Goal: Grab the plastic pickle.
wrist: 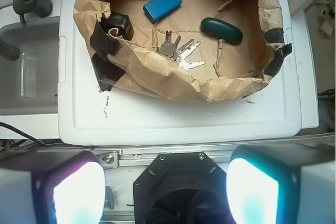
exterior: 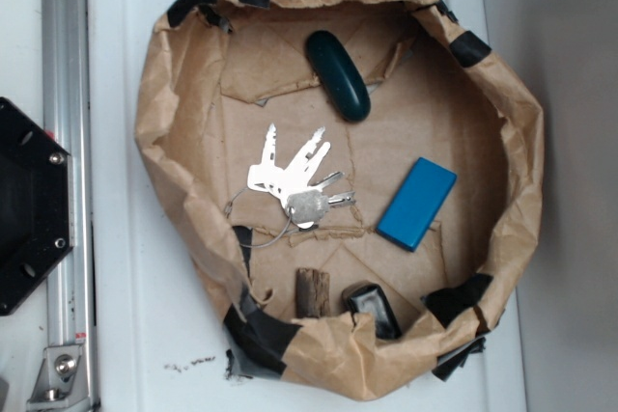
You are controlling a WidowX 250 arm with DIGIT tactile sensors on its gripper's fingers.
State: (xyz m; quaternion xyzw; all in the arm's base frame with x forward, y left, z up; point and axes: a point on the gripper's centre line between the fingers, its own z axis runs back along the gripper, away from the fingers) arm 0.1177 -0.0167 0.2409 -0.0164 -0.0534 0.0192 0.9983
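Teal-green and glossy, the plastic pickle [exterior: 338, 75] is seen lying flat on the floor of the brown paper nest [exterior: 526, 142], at about twelve o'clock in the exterior view, its long axis angled from upper left to lower right. Nothing is touching it. The bunch of keys [exterior: 290, 176] lies near the centre, the blue block [exterior: 416, 204] at about four o'clock, and a small wooden piece [exterior: 312, 292] and a black lump [exterior: 373, 308] at six o'clock, all apart from the pickle.

In the wrist view the gripper [wrist: 165, 190] is seen well back from the nest, over the metal rail and black base mount; its fingers [wrist: 79, 195] are spread wide at either side and nothing is held.

The approach is judged not yet begun. For a sound grasp, the raised paper wall should be cleared from above, the jaws turned to span the pickle's narrow width at mid-length, and closure made low, since the smooth rounded surface may slip from a high pinch.
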